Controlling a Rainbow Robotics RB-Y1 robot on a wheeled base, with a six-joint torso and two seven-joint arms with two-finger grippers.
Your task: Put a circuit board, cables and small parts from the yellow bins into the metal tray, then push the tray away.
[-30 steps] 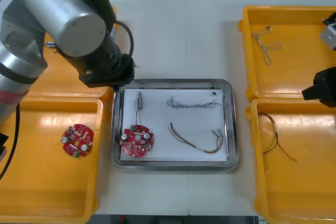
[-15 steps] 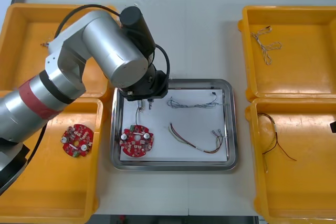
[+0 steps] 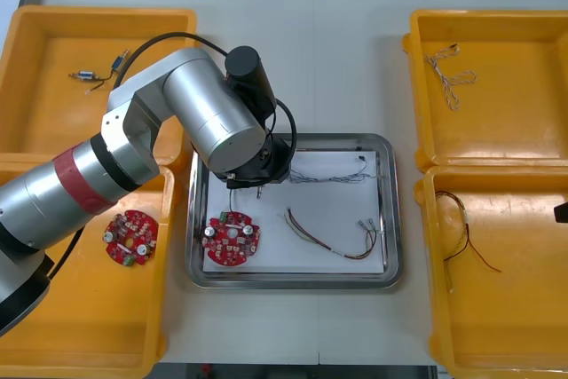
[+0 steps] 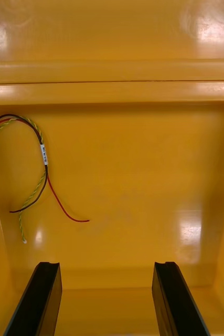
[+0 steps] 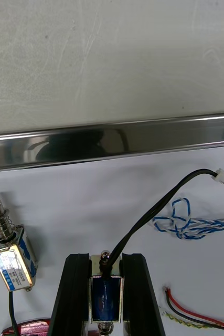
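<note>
My left gripper (image 3: 256, 186) hangs low over the metal tray's (image 3: 293, 140) far left corner. In the left wrist view it (image 5: 105, 261) is shut on a small metal part (image 5: 106, 292) with a blue body and a black cable (image 5: 159, 207). Beside the fingers a second small metal part (image 5: 10, 258) lies on the white tray floor. The tray also holds a red circuit board (image 3: 231, 239), a blue and white cable (image 3: 328, 175) and a red and yellow cable (image 3: 330, 237). My right gripper (image 4: 109, 302) is open over the near right yellow bin (image 4: 143, 173).
A second circuit board (image 3: 130, 238) lies in the near left bin (image 3: 89, 335). Two small metal parts sit in the far left bin. The far right bin holds a twisted cable (image 3: 449, 73), the near right one a red and yellow cable (image 3: 461, 230).
My left arm has swung from the far left bin to the tray and come down with the small part. The right arm has pulled back to the right edge.
</note>
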